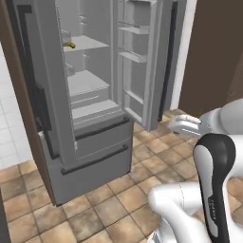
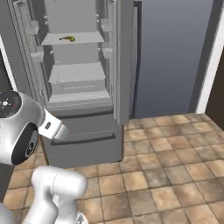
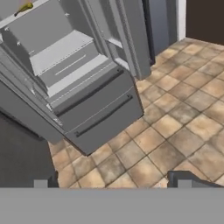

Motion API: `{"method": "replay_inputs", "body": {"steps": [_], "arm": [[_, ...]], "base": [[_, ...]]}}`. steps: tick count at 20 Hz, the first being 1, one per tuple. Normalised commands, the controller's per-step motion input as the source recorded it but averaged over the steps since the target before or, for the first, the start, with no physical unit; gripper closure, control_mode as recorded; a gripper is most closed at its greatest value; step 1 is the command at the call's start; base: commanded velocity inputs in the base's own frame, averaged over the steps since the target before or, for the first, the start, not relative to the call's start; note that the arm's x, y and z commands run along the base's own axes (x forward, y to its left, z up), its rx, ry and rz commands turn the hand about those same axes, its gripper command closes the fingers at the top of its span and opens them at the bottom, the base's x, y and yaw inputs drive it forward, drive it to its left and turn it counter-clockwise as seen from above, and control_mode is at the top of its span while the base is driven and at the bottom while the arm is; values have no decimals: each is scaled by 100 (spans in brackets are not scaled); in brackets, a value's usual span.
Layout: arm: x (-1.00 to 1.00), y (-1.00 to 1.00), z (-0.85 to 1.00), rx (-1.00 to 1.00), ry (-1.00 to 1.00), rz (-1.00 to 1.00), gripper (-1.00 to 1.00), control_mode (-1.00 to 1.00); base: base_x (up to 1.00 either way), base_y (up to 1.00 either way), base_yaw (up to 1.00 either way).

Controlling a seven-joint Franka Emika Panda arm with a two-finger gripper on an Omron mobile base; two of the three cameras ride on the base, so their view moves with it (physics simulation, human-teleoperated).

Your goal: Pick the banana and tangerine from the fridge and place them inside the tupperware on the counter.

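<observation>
Two dark fingertips of the gripper [image 3: 113,180] stand at the near edge of the hand view, spread wide apart with nothing between them, poised over brown floor tiles [image 3: 175,131] well short of the fridge [image 3: 87,87]. From the left base view, the white arm [image 1: 213,180] rises in the foreground with its dark joint facing the onlooker, and the gripper [image 1: 178,125] points toward the foot of the open right door [image 1: 156,66]. Beyond the bare tiled floor, the fridge [image 2: 83,87] stands with both upper doors swung open; its two lower drawers [image 2: 83,140], each with a dark horizontal handle, are closed. Above the drawers, grey inner shelves step upward, and the door racks [image 1: 133,42] on the open right door appear unoccupied. Farthest from the arm, the banana [image 2: 68,39] lies on an upper shelf toward its front edge, a small yellow curve against the grey interior; it appears also at the left of that shelf in the left base view [image 1: 70,45] and at the upper left corner of the hand view [image 3: 24,8]. Dark brown cabinets [image 1: 218,52] flank the fridge on the right.
</observation>
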Motion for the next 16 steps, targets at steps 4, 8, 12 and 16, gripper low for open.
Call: {"method": "replay_inputs", "body": {"steps": [4, 8, 12, 16], "arm": [[0, 0, 0, 0, 0, 0, -100, 100], [0, 0, 0, 0, 0, 0, -100, 100], [0, 0, 0, 0, 0, 0, -100, 100], [0, 0, 0, 0, 0, 0, -100, 100]], "base": [[100, -11, 23], [91, -25, 46], [71, -31, 54], [23, -6, 14]]}}
